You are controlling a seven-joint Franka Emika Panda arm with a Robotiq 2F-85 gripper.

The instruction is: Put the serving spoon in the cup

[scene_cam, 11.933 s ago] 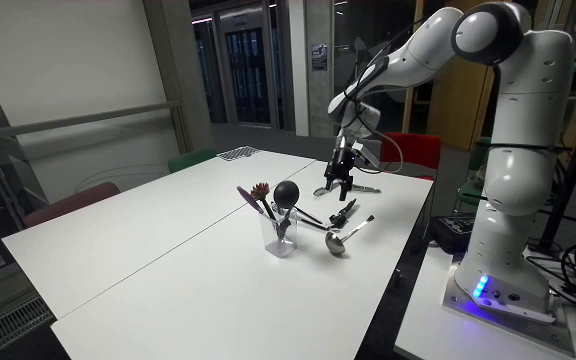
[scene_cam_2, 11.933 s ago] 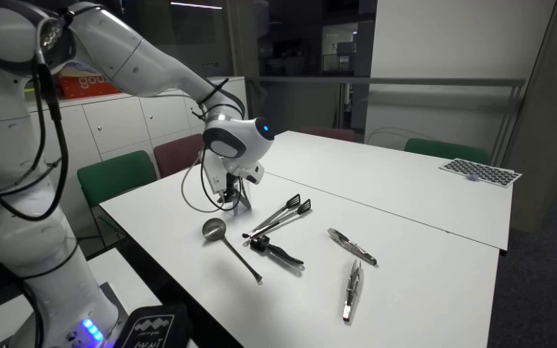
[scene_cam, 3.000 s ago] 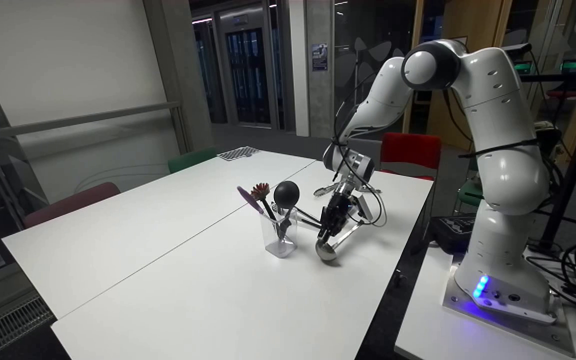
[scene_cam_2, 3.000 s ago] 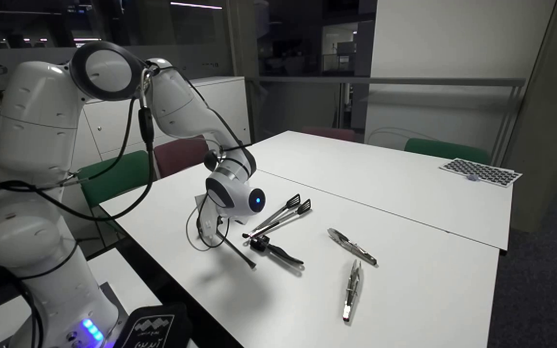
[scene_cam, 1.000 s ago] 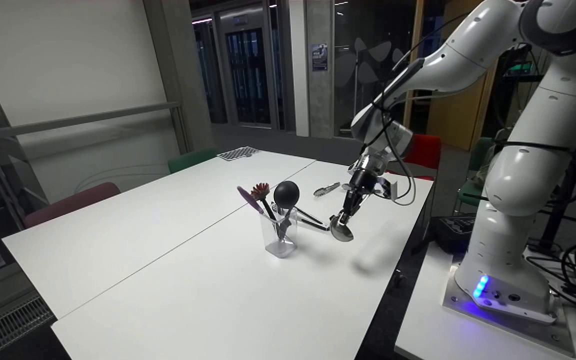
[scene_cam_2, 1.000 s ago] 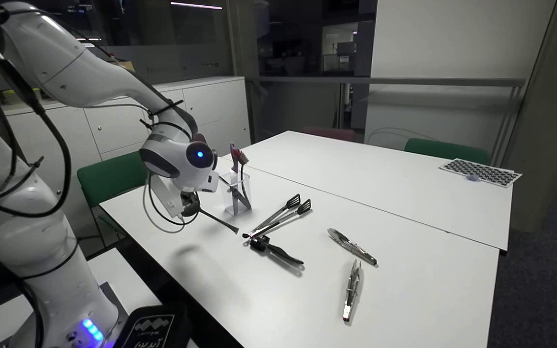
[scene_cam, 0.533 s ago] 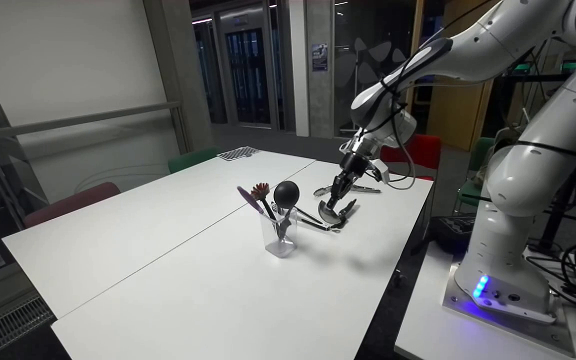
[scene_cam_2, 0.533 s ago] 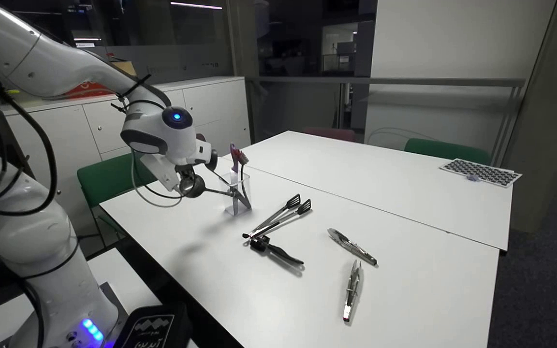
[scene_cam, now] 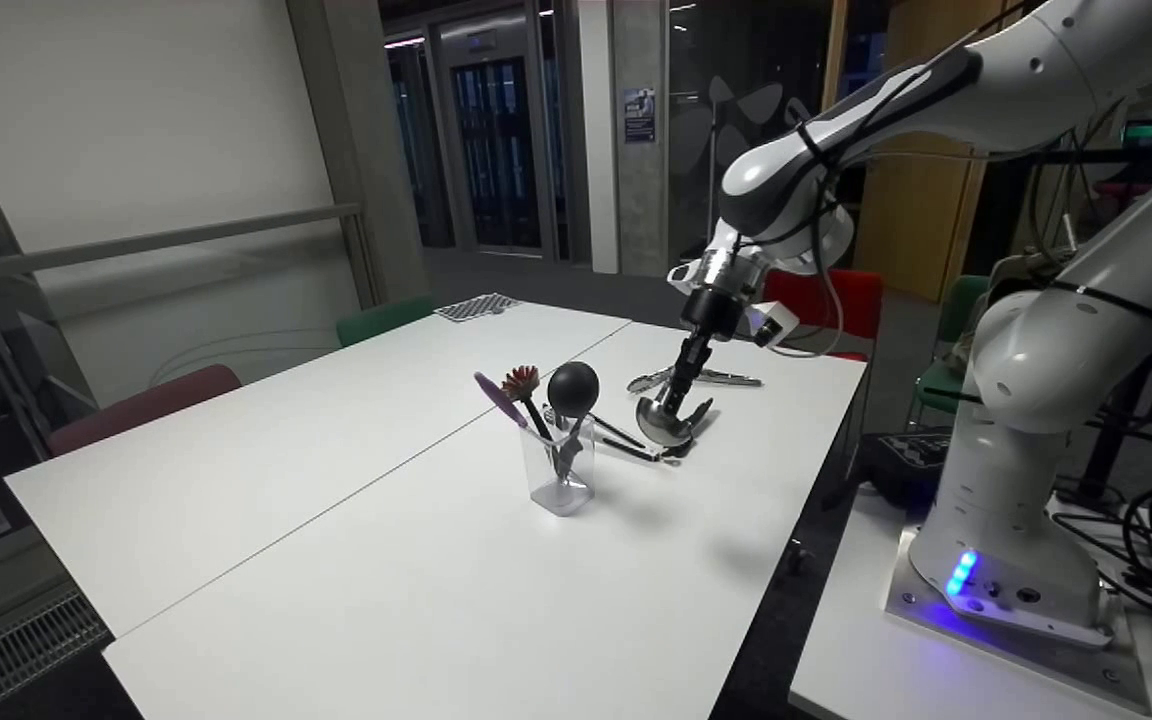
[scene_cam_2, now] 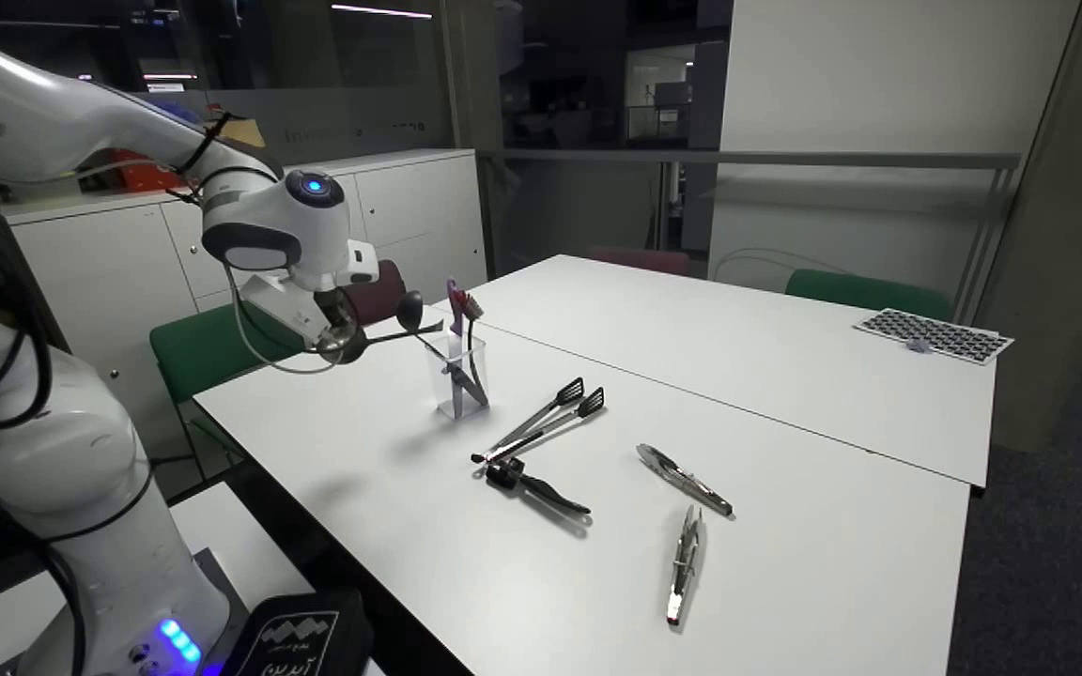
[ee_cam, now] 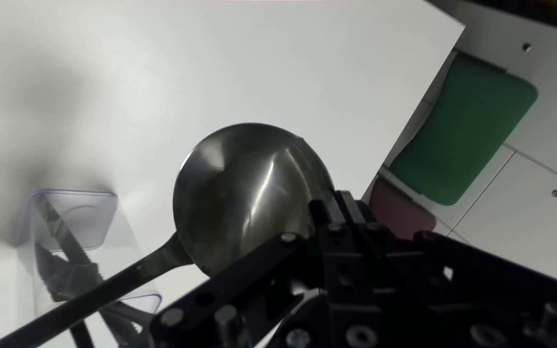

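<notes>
Jaws closed, gripping the steel ladle [ee_cam: 244, 198], taken here as the task's serving spoon, by its rim. It is held in the air, above the white desk [scene_cam: 386, 600]. The clear cup [scene_cam: 542, 475] stands upright on the desk, well in from the robot-side edge, already holding a black ladle [scene_cam: 574, 388], a red-bristled dish brush [scene_cam: 521, 383] and a purple-handled utensil [scene_cam: 499, 398].

Key relation: from the jaws the cup lies outward, away from the robot-side edge, and the steel ladle's long axis runs out to that side. In an exterior view the handle [scene_cam_2: 393, 336] looks nearly level, its end beside the standing utensils and just above the cup's rim. In the wrist view it crosses the cup's outline toward the lower left, end out of frame. In an exterior view the bowl [scene_cam: 658, 428] shows with no handle distinguishable, so whether the end is truly over the mouth, or touches the black ladle, cannot be told.

Judgement: carrying stage, insertion not yet done. Next move probably calls for pitching the handle end down over the mouth, then lowering. Risk: a level handle sweeps the standing utensils and tips the cup.
</notes>
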